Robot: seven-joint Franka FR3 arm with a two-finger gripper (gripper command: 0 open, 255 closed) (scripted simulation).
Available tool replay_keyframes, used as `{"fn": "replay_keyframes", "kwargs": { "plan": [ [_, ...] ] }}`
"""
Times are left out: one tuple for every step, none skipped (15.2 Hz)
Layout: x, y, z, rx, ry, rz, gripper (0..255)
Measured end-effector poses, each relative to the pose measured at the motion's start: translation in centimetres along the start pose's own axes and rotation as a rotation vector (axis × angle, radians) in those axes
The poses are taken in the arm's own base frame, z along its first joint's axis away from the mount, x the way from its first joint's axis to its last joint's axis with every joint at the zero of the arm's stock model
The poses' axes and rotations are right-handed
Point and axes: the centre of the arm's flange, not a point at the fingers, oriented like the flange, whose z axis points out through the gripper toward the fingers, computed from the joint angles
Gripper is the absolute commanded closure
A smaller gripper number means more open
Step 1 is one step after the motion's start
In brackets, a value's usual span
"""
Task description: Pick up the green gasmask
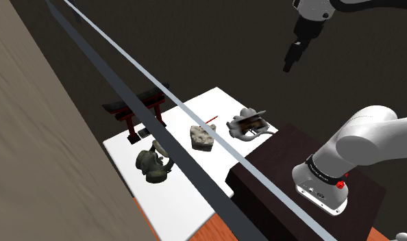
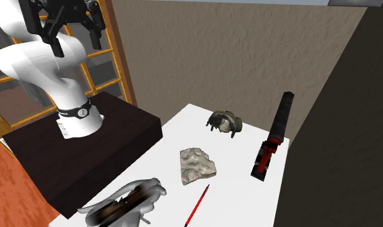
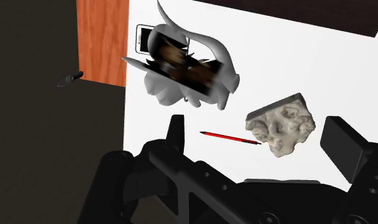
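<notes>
Hanging high, the hand [image 2: 74,39] stands spread and empty, well apart from the olive-green gasmask [image 2: 224,122].

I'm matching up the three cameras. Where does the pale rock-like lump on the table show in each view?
Shoulder view: the pale lump lies mid-way along the white table, between the gasmask and the grey horned thing.
Second exterior view: the lump is at the picture's centre, below the gasmask.
Wrist view: the lump lies just past the pen's tip.
Shared landmark: the red pen beside it.
</notes>
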Motion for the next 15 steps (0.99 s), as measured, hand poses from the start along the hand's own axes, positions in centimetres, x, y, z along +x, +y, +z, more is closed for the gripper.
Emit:
{"fn": "replay_keyframes", "kwargs": {
  "plan": [
    [0.0,0.0,0.0,0.0,0.0,0.0,0],
    [0.2,-0.4,0.5,0.0,0.0,0.001,0],
    [0.5,-1.4,0.9,-0.001,0.002,0.002,0],
    [0.8,-2.4,1.3,-0.001,0.003,0.004,0],
    [1.6,-3.2,2.2,-0.002,0.004,0.007,0],
    [1.9,-4.0,3.0,-0.002,0.006,0.009,0],
    [2.5,-4.8,3.6,-0.003,0.008,0.011,0],
    [3.0,-5.7,4.0,-0.003,0.01,0.014,0],
    [3.4,-7.0,4.6,-0.004,0.012,0.015,0],
    [4.2,-7.8,5.5,-0.004,0.013,0.018,0],
    [4.6,-9.0,6.1,-0.005,0.015,0.02,0],
    [4.8,-10.0,6.8,-0.005,0.017,0.023,0],
    [5.6,-10.7,7.3,-0.006,0.019,0.026,0],
    [6.0,-11.9,8.1,-0.007,0.021,0.028,0],
    [6.5,-12.9,8.6,-0.007,0.023,0.031,0]
  ]
}}
